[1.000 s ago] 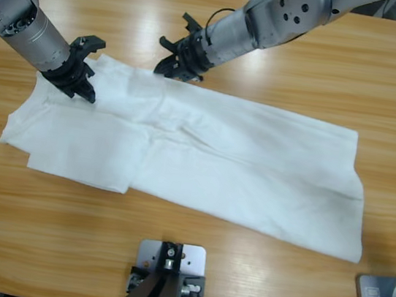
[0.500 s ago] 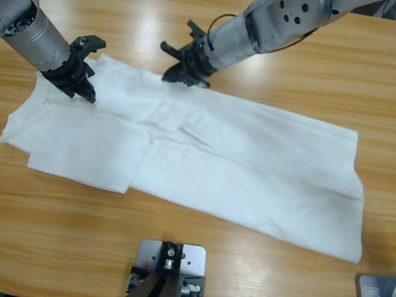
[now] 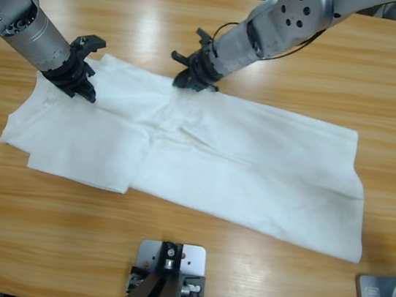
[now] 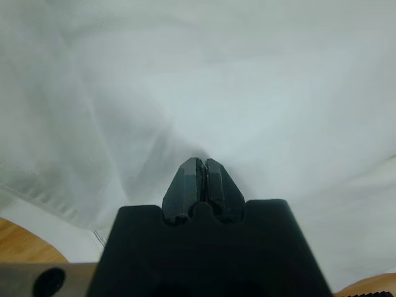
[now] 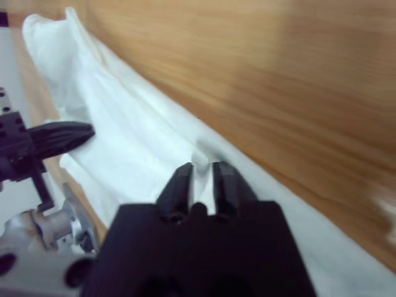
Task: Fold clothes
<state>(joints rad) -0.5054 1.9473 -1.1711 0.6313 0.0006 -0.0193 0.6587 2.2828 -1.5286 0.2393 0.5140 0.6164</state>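
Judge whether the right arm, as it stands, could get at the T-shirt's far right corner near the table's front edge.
Probably yes. The right gripper is clamped on the T-shirt at its back edge, and nothing lies across the cloth or table toward that corner; it would have to let go first.

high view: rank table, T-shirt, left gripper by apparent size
1. table, it spans the frame
2. T-shirt, spread over the table's middle
3. left gripper, small by comparison, its jaws shut on the T-shirt's upper left edge
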